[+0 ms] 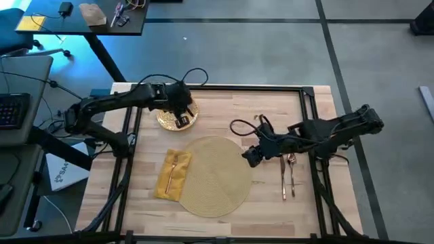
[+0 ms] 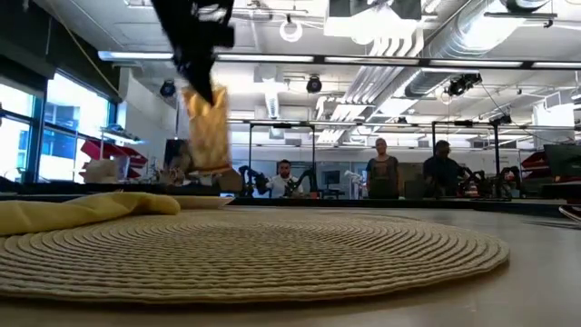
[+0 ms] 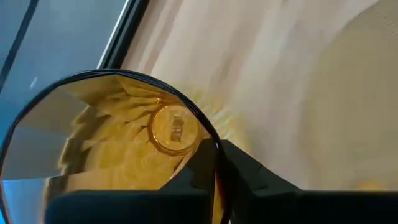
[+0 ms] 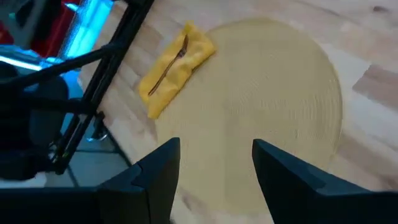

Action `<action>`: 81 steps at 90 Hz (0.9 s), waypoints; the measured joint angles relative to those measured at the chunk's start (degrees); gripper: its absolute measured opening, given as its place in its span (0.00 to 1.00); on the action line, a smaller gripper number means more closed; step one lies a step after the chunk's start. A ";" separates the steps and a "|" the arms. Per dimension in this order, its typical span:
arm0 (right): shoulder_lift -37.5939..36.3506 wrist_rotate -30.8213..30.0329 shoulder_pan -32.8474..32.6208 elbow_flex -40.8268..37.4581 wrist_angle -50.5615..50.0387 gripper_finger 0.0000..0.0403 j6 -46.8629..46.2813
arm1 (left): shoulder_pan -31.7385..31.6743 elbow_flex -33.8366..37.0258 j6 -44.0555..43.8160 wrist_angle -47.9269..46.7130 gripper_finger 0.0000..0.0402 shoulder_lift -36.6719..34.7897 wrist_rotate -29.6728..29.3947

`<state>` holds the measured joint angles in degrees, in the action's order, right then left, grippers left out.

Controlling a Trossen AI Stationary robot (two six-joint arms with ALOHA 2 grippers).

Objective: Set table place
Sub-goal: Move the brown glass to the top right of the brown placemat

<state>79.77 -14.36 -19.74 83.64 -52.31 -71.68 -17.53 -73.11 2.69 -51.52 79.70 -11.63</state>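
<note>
Your left gripper (image 1: 180, 112) is clamped on the plate's (image 1: 186, 119) rim, lifted far-left of the empty placemat (image 1: 213, 175), likely its destination. Your right gripper (image 1: 249, 157) hovers apart at the mat's right edge; napkin (image 1: 173, 173) left, 2 utensils (image 1: 288, 176) right.

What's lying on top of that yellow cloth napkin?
On the folded yellow cloth napkin lies one copper-coloured fork, lengthwise. Nothing else rests on it. Whatever is under the napkin, besides the light wood table, is covered.
</note>
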 joint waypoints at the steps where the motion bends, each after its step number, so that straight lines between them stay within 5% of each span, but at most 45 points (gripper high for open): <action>1: -0.26 -0.04 -0.20 0.00 -0.34 0.45 -0.21 | 0.50 -0.44 -0.24 0.49 0.00 0.19 0.29; 25: -5.54 -3.58 -1.43 0.00 -5.45 0.40 -0.90 | 10.82 -11.06 -4.05 13.01 0.00 12.69 1.14; 56: -8.31 -4.08 -1.63 0.00 -14.16 0.38 -3.50 | 15.16 -28.59 0.64 9.66 0.00 31.82 3.73; 81: -8.07 -4.93 -4.71 -0.09 -18.08 0.38 -7.78 | 15.46 -32.43 5.77 7.73 0.00 38.53 5.00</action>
<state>71.70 -19.29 -24.46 83.55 -70.39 -79.45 -2.07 -105.54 8.46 -43.79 118.24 -6.63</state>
